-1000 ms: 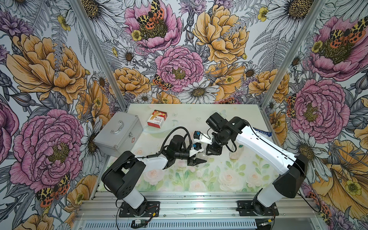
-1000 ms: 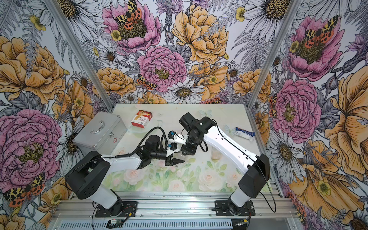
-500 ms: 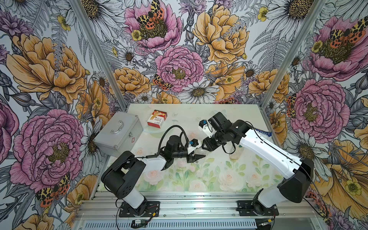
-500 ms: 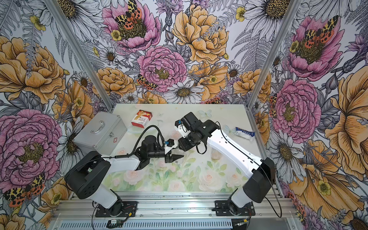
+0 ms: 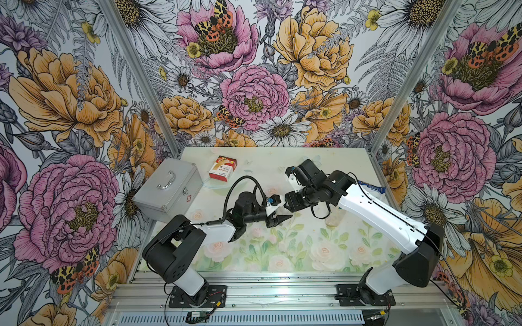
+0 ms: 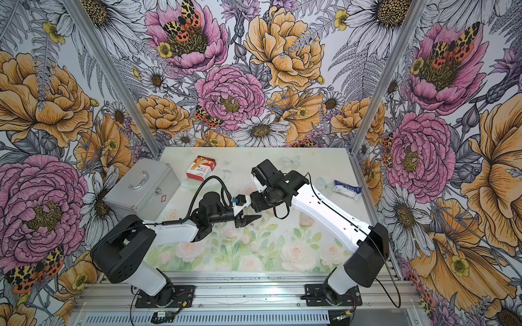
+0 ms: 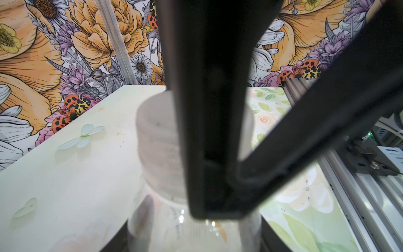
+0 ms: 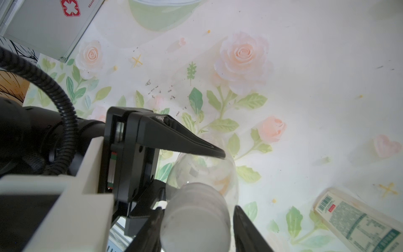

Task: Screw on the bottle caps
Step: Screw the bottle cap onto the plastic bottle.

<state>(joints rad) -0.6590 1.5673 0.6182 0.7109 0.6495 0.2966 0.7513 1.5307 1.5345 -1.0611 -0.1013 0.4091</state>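
At mid-table the left gripper [image 5: 278, 220] pinches the clear bottle [image 8: 202, 172] by its body. The white cap [image 8: 196, 220] sits on the bottle's neck, and the right gripper [image 8: 198, 209] flanks it with jaws slightly spread. A second bottle [image 8: 359, 222] lies to the right.

One clear bottle [image 8: 202, 172] was clamped by its body in the left gripper [image 5: 282, 219], with a bit of orange-red print showing through the plastic. A white ribbed cap [image 8: 196, 216] sat on its neck, but I couldn't tell how far down the thread it was. The right gripper [image 8: 198, 209] had a finger on either side of that cap, with a sliver of daylight on one side. The other bottle [image 8: 357, 222] lay on its side on the bench [image 8: 305, 65], nearby but apart, its white-and-green barcode label facing up and its neck end out of frame.
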